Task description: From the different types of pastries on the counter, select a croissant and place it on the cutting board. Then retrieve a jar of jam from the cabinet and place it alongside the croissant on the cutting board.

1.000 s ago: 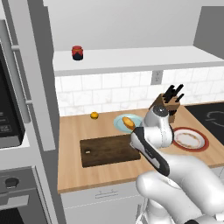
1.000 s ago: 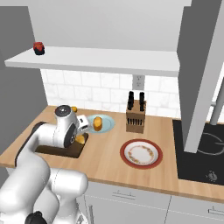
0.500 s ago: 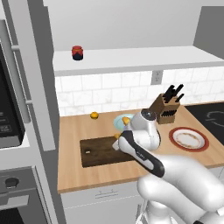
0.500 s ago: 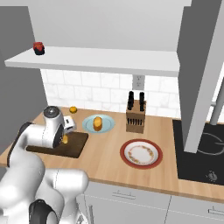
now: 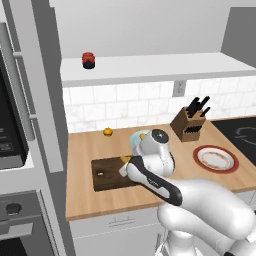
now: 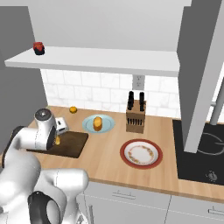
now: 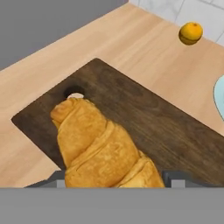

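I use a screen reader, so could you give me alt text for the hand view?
A golden-brown croissant is held in the tool just above a dark wooden cutting board, its tip near the board's small hole. The board lies on a light wooden counter, with a small orange fruit farther off.

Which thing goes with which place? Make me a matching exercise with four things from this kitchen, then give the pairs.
Things:
1. croissant
2. jar
3. bun
4. orange

Places:
a. on the shelf
b. in the claw, over the board
c. on the blue plate
d. on the bare counter near the tiles

Pairs: 1-b, 2-a, 3-c, 4-d
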Available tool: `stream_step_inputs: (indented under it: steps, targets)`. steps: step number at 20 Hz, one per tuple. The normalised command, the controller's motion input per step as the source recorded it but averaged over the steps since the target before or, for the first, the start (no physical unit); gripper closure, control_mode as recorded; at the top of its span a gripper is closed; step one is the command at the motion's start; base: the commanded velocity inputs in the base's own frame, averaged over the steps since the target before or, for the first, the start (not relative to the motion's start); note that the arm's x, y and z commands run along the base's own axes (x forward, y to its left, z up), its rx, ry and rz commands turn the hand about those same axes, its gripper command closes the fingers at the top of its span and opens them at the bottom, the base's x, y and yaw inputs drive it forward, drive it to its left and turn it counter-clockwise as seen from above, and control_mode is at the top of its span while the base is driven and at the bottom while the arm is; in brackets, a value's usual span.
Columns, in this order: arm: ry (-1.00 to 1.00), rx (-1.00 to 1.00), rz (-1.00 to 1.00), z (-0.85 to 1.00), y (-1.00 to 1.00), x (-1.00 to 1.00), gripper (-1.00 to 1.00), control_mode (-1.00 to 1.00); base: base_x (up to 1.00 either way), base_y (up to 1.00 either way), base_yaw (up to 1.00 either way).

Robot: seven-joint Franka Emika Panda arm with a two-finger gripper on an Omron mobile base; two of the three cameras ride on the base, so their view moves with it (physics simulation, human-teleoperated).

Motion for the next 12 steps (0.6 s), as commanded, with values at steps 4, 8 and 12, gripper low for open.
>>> stream_step_inputs:
  steps: [4,8,12]
  targets:
    - [0.35,0.01,0.02,0.0,0.81,0.2,1.0,-1.0,0.0,0.0,0.0]
    - [0.03,0.0,0.0,0.01,0.11,0.07,1.0,-1.0,0.0,0.0,0.0]
    - [0.0,-0.02,-0.03,0.0,0.28,0.45,1.0,-1.0,0.0,0.0,0.0]
